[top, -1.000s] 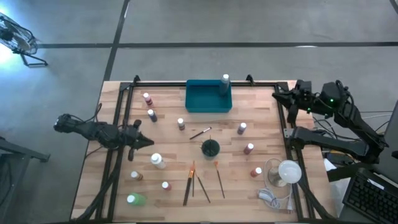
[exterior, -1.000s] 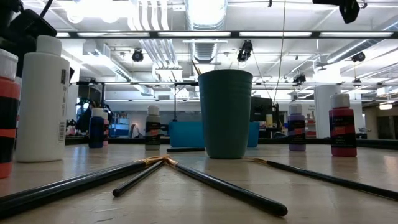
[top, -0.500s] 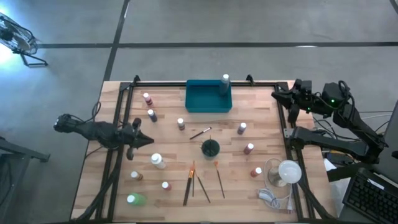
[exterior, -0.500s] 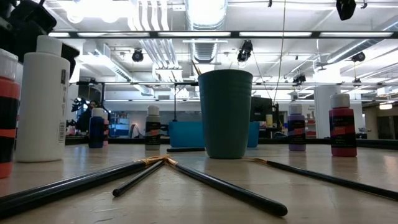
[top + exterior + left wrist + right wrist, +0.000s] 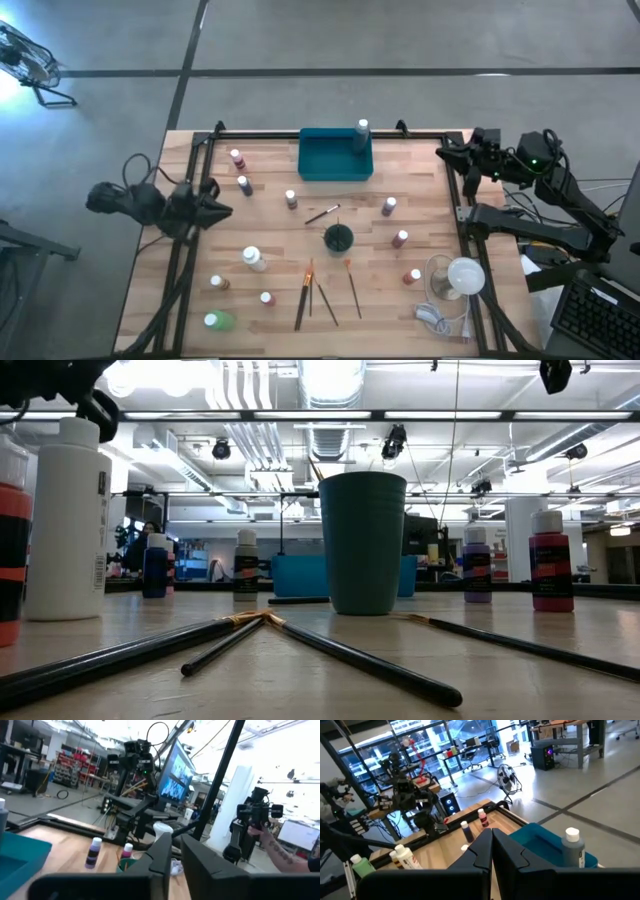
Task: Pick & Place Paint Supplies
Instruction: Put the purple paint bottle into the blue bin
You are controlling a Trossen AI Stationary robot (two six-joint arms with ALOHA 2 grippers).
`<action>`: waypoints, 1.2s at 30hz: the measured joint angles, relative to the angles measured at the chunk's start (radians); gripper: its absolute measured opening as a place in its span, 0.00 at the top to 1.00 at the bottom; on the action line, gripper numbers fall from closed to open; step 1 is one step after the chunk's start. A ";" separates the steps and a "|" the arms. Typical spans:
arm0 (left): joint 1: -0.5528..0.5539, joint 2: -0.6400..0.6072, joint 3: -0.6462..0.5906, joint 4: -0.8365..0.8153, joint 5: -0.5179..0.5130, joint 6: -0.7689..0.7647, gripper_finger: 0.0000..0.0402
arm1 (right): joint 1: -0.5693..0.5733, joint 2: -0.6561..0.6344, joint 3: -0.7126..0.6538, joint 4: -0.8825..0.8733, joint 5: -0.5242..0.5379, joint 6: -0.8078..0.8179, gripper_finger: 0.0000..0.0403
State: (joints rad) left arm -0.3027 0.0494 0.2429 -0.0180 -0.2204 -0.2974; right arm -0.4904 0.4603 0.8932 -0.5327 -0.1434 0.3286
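High view: left gripper (image 5: pixel 222 211) at table (image 5: pixel 420 190) edge

A teal tray (image 5: pixel 335 160) and dark green cup (image 5: pixel 338 238) sit amid white-capped bottles: purple (image 5: pixel 388 206), maroon (image 5: pixel 400 239), green (image 5: pixel 218 321), grey (image 5: pixel 362 129).

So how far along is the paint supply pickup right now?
One grey bottle stands in the teal tray. Nothing is in hand: the left gripper is empty at the table's left edge, and the right gripper waits shut. The other bottles and the brushes remain.
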 joint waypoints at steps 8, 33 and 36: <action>0.000 0.000 0.034 -0.043 -0.016 0.058 0.72 | 0.000 0.052 0.001 0.088 -0.135 0.012 0.98; 0.000 -0.001 0.032 -0.044 -0.017 0.013 0.71 | 0.016 0.472 0.334 -0.569 -0.068 -0.146 0.94; 0.000 -0.001 0.032 -0.044 -0.017 0.013 0.71 | 0.018 0.544 0.378 -0.658 -0.041 -0.146 0.89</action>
State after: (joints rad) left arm -0.3027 0.0486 0.2749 -0.0620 -0.2375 -0.2839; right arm -0.4728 1.0042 1.2710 -1.1910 -0.1846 0.1825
